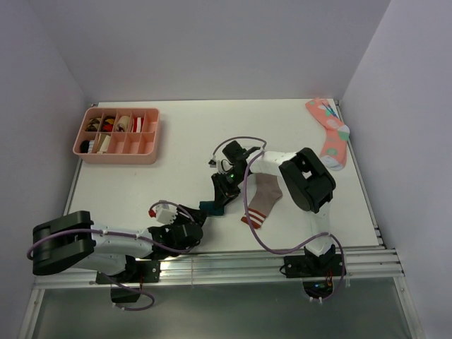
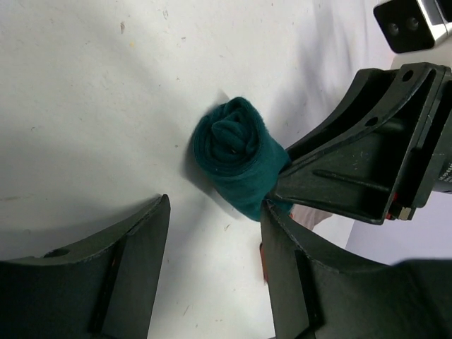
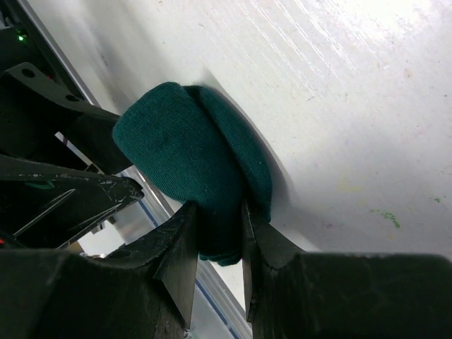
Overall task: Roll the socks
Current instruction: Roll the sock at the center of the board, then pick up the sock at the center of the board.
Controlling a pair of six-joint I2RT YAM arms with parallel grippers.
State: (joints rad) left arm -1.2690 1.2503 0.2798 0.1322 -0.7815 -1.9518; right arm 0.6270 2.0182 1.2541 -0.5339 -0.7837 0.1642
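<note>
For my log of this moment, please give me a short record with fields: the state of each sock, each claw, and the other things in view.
green sock: rolled into a tight bundle
brown sock: flat, unrolled, next to the green one
right claw: shut on one end of the green sock
left claw: open, close to the roll, holding nothing
pink sock: flat, far right corner
pink tray: far left, some compartments filled
</note>
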